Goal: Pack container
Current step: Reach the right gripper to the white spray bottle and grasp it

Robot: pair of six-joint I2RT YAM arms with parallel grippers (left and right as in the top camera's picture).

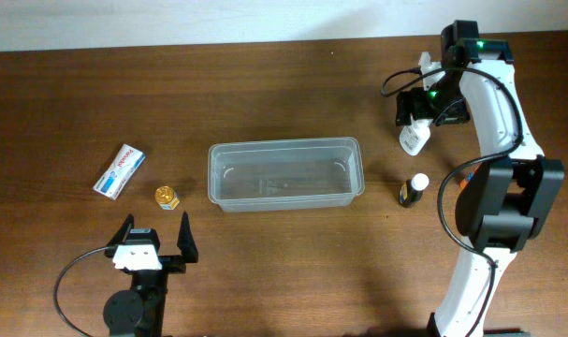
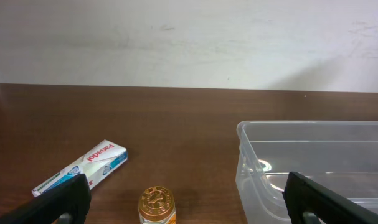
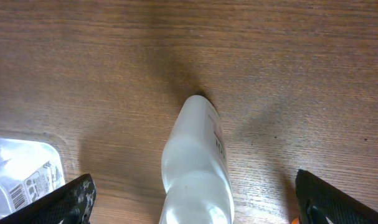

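The container (image 1: 284, 175) is a clear rectangular tub lying empty at the table's middle; its left end shows in the left wrist view (image 2: 313, 162). My left gripper (image 1: 153, 240) stands open near the front edge, both fingers apart (image 2: 187, 202). Just ahead of them stands a small gold-capped jar (image 1: 166, 197) (image 2: 156, 205), untouched. My right gripper (image 1: 419, 120) (image 3: 198, 202) hangs open over a white bottle (image 1: 413, 140) (image 3: 198, 162) standing on the wood. Its fingers straddle the bottle with a gap on each side.
A white and blue Panadol box (image 1: 119, 170) (image 2: 89, 166) lies left of the jar. A dark bottle with a white cap (image 1: 415, 190) stands right of the container. A clear plastic corner with a barcode label (image 3: 20, 174) shows at the right wrist view's lower left.
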